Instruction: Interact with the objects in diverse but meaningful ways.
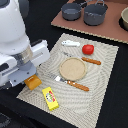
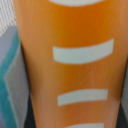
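The orange ridged block [image 1: 34, 82] is held between my fingers, over the near exterior-view-left part of the woven mat [image 1: 102, 80]. In the wrist view the orange block [image 2: 70, 65] fills the frame, with a grey-teal finger pad [image 2: 10, 75] pressed against its side. The gripper looks shut on it. The red tomato ball [image 1: 88, 49] and the white fish piece [image 1: 71, 43] sit at the far side of the mat. At the mat's near edge lies the yellow packet [image 1: 50, 97].
A tan plate [image 1: 73, 68] sits mid-mat, with wooden-handled cutlery behind it [image 1: 91, 61] and in front of it [image 1: 72, 83]. Two grey pots [image 1: 71, 11] [image 1: 95, 14] stand on a brown board at the back. A bowl [image 1: 125, 19] shows at the exterior view's right edge.
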